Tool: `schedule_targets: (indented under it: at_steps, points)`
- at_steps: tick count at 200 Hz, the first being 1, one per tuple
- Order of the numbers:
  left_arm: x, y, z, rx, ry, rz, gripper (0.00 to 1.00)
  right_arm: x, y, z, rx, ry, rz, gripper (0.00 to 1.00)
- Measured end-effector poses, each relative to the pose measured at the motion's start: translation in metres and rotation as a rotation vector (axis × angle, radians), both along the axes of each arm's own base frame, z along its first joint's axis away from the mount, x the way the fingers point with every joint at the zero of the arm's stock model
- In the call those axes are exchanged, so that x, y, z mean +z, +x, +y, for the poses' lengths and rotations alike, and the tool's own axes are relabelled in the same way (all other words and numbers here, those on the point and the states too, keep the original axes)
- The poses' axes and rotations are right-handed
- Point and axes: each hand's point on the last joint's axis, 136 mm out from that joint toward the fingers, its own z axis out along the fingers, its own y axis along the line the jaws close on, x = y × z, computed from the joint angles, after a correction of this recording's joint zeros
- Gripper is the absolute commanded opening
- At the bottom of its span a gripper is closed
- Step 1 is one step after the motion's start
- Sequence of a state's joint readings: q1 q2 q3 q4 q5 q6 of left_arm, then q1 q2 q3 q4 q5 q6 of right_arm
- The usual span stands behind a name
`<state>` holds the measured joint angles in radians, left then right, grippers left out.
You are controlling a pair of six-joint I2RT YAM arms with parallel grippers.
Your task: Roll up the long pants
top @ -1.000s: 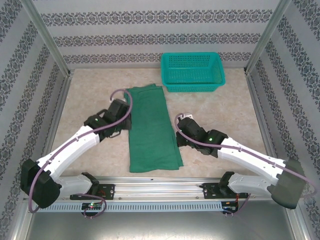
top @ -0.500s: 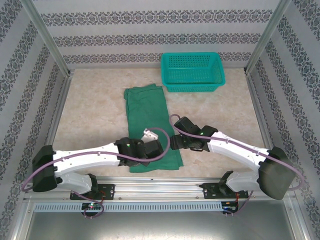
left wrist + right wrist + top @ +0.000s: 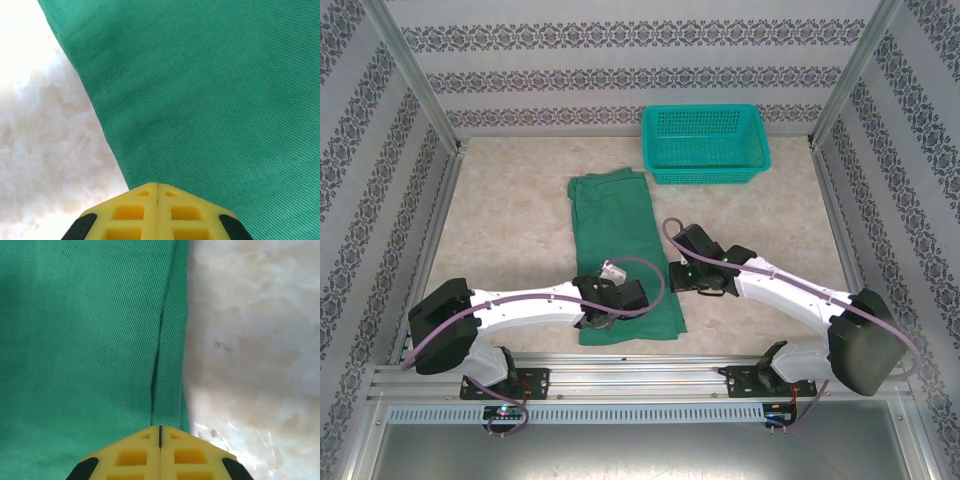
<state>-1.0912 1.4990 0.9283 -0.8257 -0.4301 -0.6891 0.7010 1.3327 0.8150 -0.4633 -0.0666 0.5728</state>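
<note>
Matt, finely ribbed cloth long pants (image 3: 210,100)

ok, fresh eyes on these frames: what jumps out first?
The long pants stand out first: a long green strip lying flat down the middle of the pale table. The bright teal basket sits just beyond their far end. Both arms lean in over the near end, with the left gripper shut at the fabric's left edge and the right gripper shut at its right edge.
</note>
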Motion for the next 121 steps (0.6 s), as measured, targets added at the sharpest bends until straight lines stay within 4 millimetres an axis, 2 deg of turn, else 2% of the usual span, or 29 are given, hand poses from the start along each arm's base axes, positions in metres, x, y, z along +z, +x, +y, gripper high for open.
schedule_targets:
  at_steps: [28, 53, 69, 94, 121]
  points:
    - [-0.001, 0.007, 0.001, 0.019, -0.024, 0.006, 0.39, -0.008, 0.013, 0.015, 0.008, 0.053, 0.032, 0.00]
    - [-0.001, 0.011, -0.001, 0.024, -0.048, 0.014, 0.53, -0.019, 0.026, 0.032, 0.019, 0.102, 0.076, 0.00]
    - [0.000, 0.011, -0.002, 0.014, -0.054, 0.020, 0.55, -0.032, 0.037, 0.042, 0.016, 0.137, 0.123, 0.00]
    - [0.001, 0.010, -0.002, 0.008, -0.058, 0.022, 0.55, -0.066, 0.043, 0.043, -0.020, 0.153, 0.243, 0.00]
    - [0.006, 0.007, 0.002, 0.007, -0.077, 0.011, 0.56, -0.064, 0.052, 0.046, -0.038, 0.198, 0.249, 0.00]
